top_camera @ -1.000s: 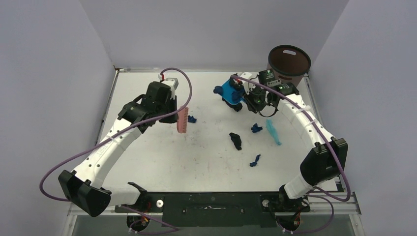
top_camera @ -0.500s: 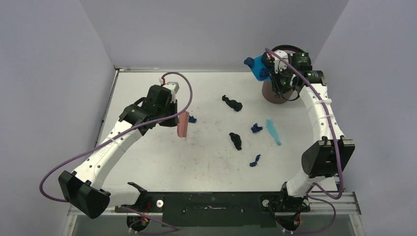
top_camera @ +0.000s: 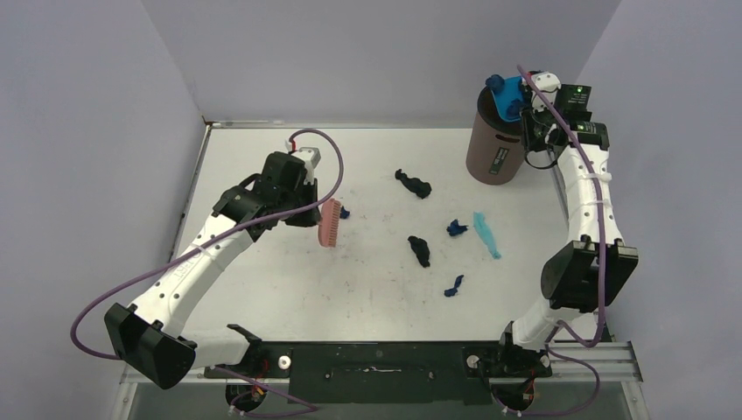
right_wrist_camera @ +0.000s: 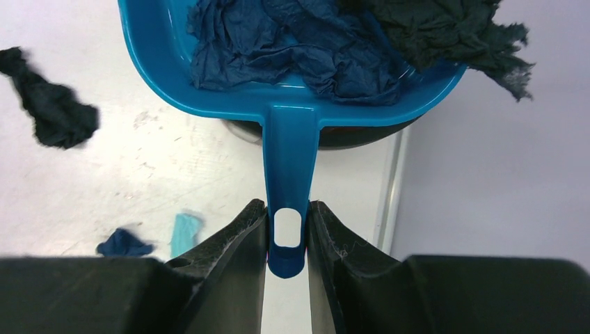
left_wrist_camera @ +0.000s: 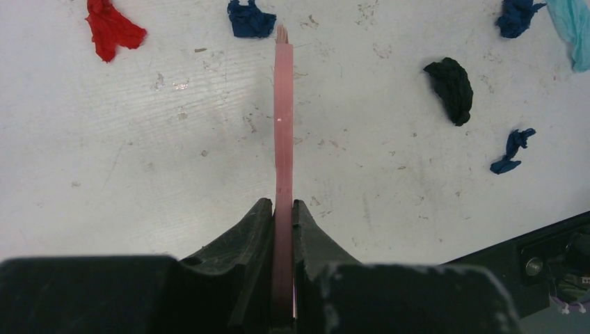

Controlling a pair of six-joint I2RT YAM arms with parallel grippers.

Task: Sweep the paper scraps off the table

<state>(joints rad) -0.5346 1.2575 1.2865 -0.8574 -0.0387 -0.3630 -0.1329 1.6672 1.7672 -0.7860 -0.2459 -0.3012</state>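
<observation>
My left gripper (left_wrist_camera: 283, 209) is shut on the pink hand brush (left_wrist_camera: 283, 125), held edge-on well above the table (top_camera: 262, 280) at the left middle (top_camera: 328, 222). A dark blue scrap (left_wrist_camera: 250, 19) lies at the brush tip and a red scrap (left_wrist_camera: 111, 31) to its left. Black scraps (top_camera: 413, 184) (top_camera: 420, 250), dark blue scraps (top_camera: 456, 228) (top_camera: 453, 285) and a light-blue strip (top_camera: 486, 234) lie at centre right. My right gripper (right_wrist_camera: 287, 216) is shut on the blue dustpan's handle (right_wrist_camera: 289, 153). The pan (top_camera: 506, 98) is over the bin and holds dark blue (right_wrist_camera: 278, 42) and black (right_wrist_camera: 431, 28) scraps.
A tall brown bin (top_camera: 492, 149) stands at the table's back right corner, by the metal edging and the wall. The grey-lilac walls close in the left, back and right sides. The arm bases and a black bar run along the near edge.
My right arm has lifted the dustpan from the table's back middle up and right to above the bin. A black scrap stays where the pan was. The brush shifted slightly right.
</observation>
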